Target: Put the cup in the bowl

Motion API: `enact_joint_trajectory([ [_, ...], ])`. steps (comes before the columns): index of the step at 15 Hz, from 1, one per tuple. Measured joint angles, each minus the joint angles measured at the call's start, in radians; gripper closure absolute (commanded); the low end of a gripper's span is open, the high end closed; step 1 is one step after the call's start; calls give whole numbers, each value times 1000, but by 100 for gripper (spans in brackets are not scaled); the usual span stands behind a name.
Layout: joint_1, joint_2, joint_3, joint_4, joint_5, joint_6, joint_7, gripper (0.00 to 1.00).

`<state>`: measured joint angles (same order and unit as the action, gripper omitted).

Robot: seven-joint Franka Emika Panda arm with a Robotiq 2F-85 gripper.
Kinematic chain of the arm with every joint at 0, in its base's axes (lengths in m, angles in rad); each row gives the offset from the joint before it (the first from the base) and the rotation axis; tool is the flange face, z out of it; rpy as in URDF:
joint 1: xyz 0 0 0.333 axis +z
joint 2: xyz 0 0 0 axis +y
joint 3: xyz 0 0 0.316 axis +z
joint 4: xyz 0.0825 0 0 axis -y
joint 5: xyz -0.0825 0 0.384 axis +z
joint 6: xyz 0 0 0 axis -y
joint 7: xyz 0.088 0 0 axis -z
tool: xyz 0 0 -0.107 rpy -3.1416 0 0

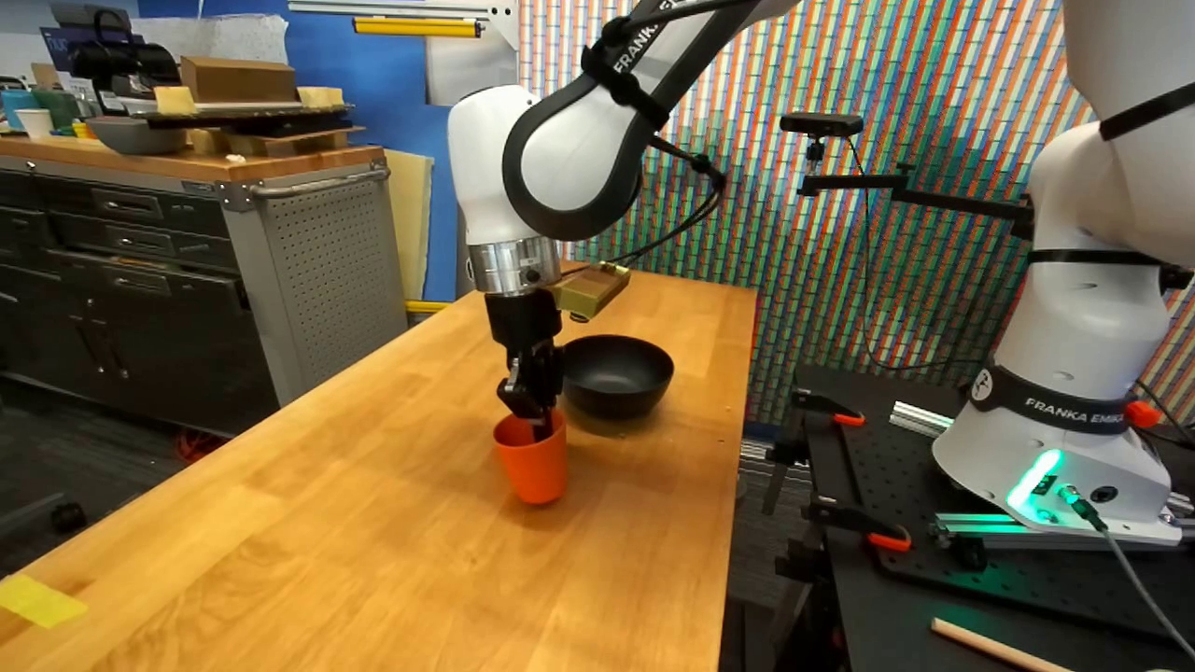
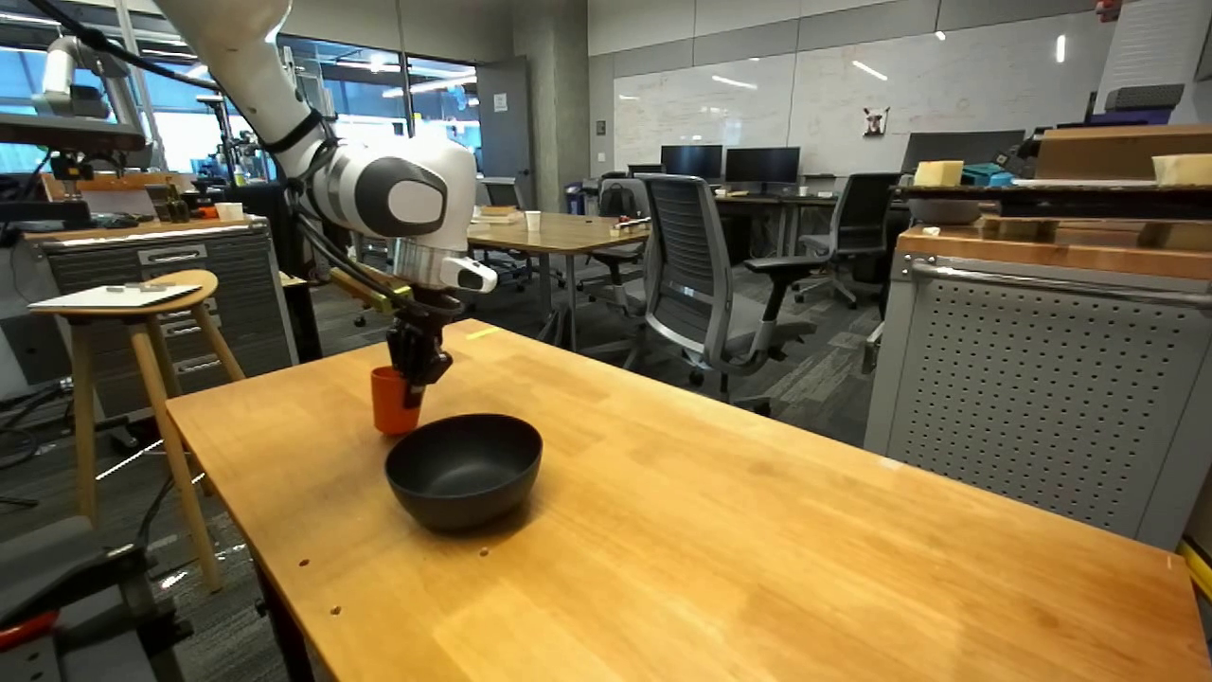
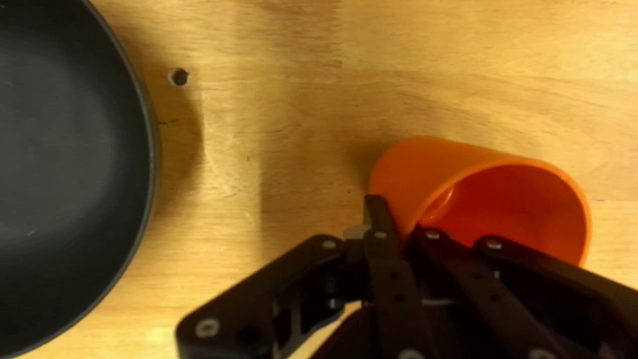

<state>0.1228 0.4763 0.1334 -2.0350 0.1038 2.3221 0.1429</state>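
The orange-red cup [image 1: 532, 469] is on or just above the wooden table, open end up and slightly tilted; I cannot tell whether its base touches. It also shows in an exterior view [image 2: 390, 405] and in the wrist view [image 3: 423, 167]. My gripper [image 1: 541, 425] is shut on the cup's wall at the rim. In the wrist view the gripper [image 3: 398, 219] has one finger outside the wall and one inside, its tip hidden. The glossy black bowl [image 1: 618, 378] stands beside the cup, a short gap away, and also shows in an exterior view [image 2: 464, 474] and in the wrist view [image 3: 55, 144].
The wooden table [image 2: 757, 530] has edges near the cup and bowl, with small holes in its top. Yellow tape [image 1: 39, 600] is stuck at one corner. A grey cabinet [image 1: 327, 243] and an office chair [image 2: 691, 265] stand beyond the table.
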Motion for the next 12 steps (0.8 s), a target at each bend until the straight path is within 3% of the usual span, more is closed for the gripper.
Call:
enact_joint_trajectory([
  [6, 0, -119, -50, -12, -28, -2, 39, 95],
  [12, -26, -366, -174, -154, -172, -10, 256, 95],
])
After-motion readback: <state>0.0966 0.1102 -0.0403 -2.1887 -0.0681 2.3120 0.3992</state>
